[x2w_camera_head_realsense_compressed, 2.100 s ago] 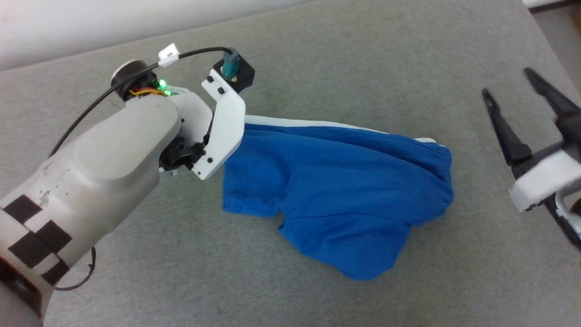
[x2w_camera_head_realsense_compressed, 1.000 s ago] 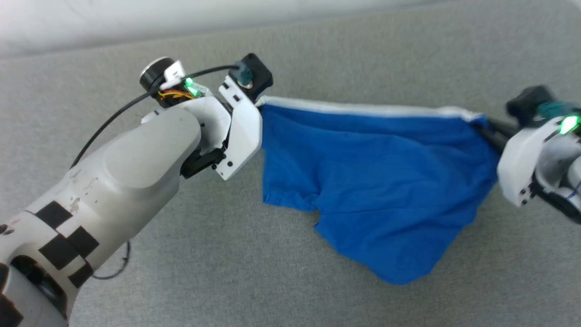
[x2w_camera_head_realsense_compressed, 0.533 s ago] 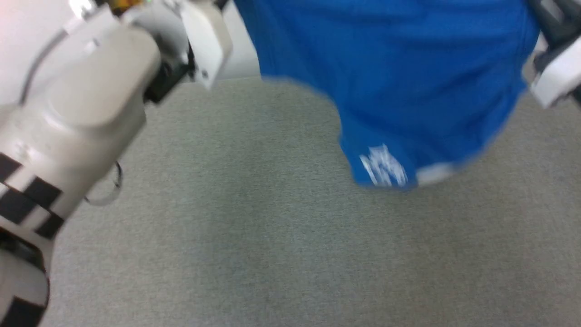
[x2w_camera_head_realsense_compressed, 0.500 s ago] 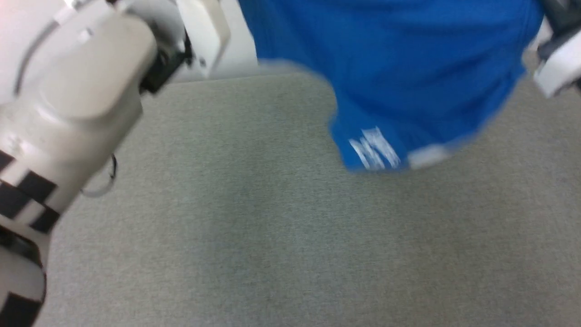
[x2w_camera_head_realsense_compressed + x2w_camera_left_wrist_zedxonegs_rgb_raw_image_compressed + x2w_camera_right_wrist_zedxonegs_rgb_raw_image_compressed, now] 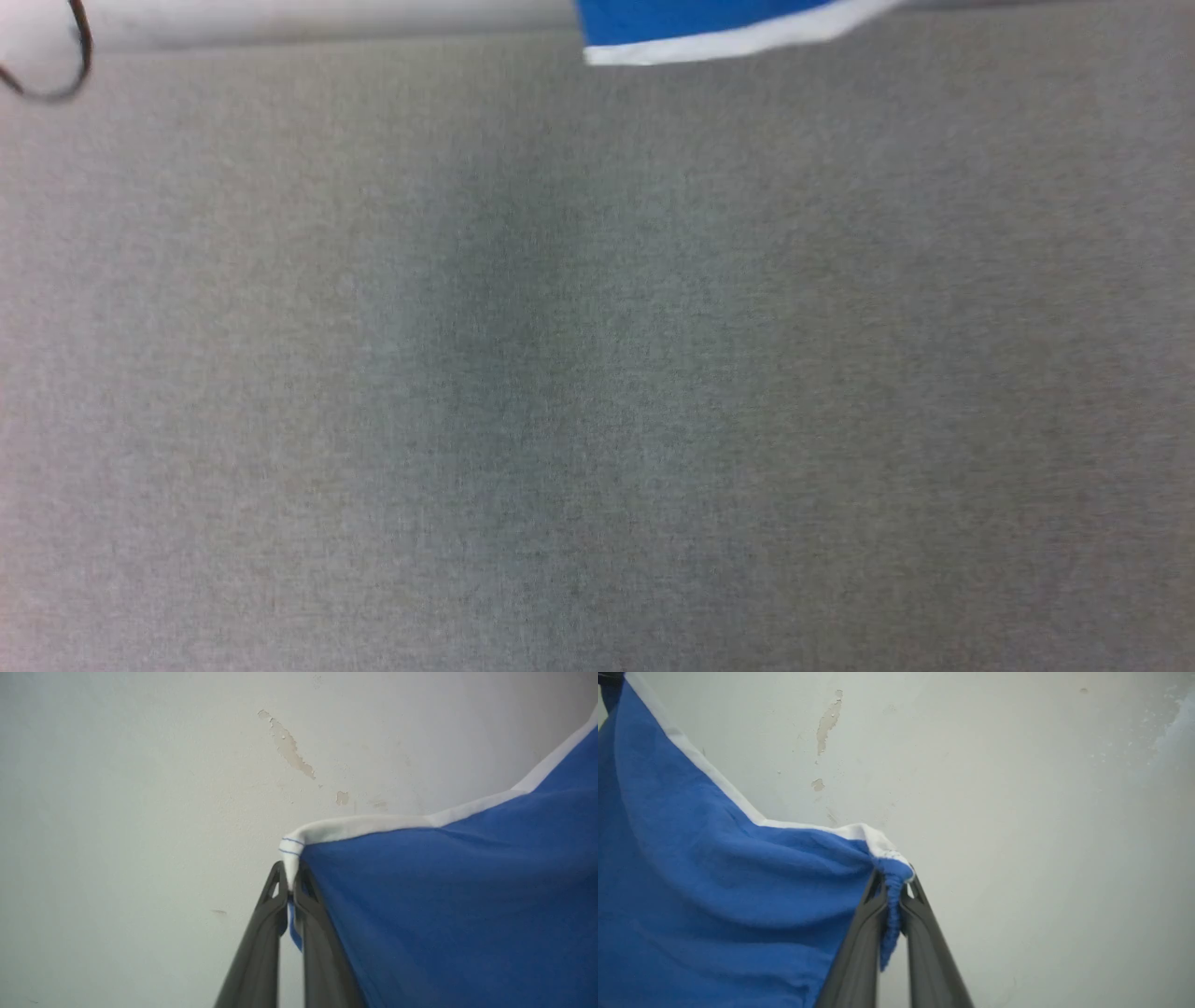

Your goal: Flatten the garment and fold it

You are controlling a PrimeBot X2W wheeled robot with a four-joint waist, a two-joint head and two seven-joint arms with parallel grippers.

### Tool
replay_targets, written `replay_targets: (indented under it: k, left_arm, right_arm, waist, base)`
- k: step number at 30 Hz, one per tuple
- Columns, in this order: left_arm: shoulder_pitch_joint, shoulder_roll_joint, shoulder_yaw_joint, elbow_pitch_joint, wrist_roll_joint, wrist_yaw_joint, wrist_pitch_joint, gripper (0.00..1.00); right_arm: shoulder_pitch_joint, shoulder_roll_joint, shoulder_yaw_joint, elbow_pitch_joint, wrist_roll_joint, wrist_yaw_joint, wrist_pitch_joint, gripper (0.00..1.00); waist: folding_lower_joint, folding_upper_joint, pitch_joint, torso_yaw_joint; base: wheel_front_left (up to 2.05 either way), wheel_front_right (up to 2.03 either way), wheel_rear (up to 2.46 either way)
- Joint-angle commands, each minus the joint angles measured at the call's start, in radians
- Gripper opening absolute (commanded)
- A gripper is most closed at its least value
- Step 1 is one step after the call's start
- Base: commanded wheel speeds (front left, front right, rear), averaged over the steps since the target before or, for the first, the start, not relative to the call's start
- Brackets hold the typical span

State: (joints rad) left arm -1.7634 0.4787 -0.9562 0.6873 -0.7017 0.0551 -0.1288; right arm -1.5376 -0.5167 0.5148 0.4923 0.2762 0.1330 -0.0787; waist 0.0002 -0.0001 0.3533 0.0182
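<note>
While L gripper (image 5: 290,895) clamps a white-banded corner & R gripper (image 5: 893,896) clamps the gathered waistband end, the shorts (image 5: 691,21) hang above the table (image 5: 597,373): light, limp fabric, prob. best held at corners.

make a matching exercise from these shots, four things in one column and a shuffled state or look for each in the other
Column one
1. left gripper
2. right gripper
3. garment
4. wall

Column two
A. pale, with patches of peeled paint
B. shut on a corner with a gathered blue edge
C. bright blue, its white-banded edge at the top of the head view, beyond the grey surface
D. shut on a corner wrapped in a white band

Pairs: 1-D, 2-B, 3-C, 4-A
</note>
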Motion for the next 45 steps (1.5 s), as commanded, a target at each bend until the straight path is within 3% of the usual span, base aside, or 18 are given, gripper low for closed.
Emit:
replay_targets:
  k: [1, 11, 19, 25, 34, 45]
  left_arm:
    - [-0.031, 0.003, 0.011, 0.013, -0.003, 0.004, -0.007, 0.00]
    - [-0.134, 0.031, 0.103, 0.055, -0.042, 0.015, -0.079, 0.00]
    - [0.008, 0.040, 0.095, 0.031, -0.059, 0.008, -0.115, 0.00]
    - [0.260, 0.037, 0.139, -0.041, -0.080, 0.047, -0.132, 0.00]
    - [0.861, 0.072, 0.298, -0.329, 0.019, 0.155, -0.133, 0.00]
    - [1.465, 0.120, 0.294, -0.501, 0.014, 0.213, -0.131, 0.00]
  right_arm:
    - [-0.048, 0.011, 0.010, 0.020, -0.012, -0.002, -0.002, 0.00]
    - [-0.282, 0.040, 0.078, 0.149, -0.038, -0.002, -0.041, 0.00]
    - [-0.205, 0.047, 0.115, 0.226, -0.026, -0.002, -0.139, 0.00]
    - [0.011, 0.057, 0.132, 0.211, -0.021, -0.002, -0.181, 0.00]
    - [0.554, 0.031, 0.101, -0.055, -0.010, -0.002, -0.183, 0.00]
    - [1.129, -0.054, 0.120, -0.213, 0.011, -0.002, -0.183, 0.00]
  waist:
    - [-0.0002, 0.0001, 0.113, 0.035]
    - [-0.0002, 0.0001, 0.226, 0.043]
    - [-0.0002, 0.0001, 0.242, 0.034]
    - [-0.0002, 0.0001, 0.201, 0.021]
    - [-0.0002, 0.0001, 0.041, 0.002]
    - [-0.0002, 0.0001, -0.186, 0.008]
  base:
    - [0.00, 0.00, 0.00]
    - [0.00, 0.00, 0.00]
    - [0.00, 0.00, 0.00]
    - [0.00, 0.00, 0.00]
    - [0.00, 0.00, 0.00]
    - [0.00, 0.00, 0.00]
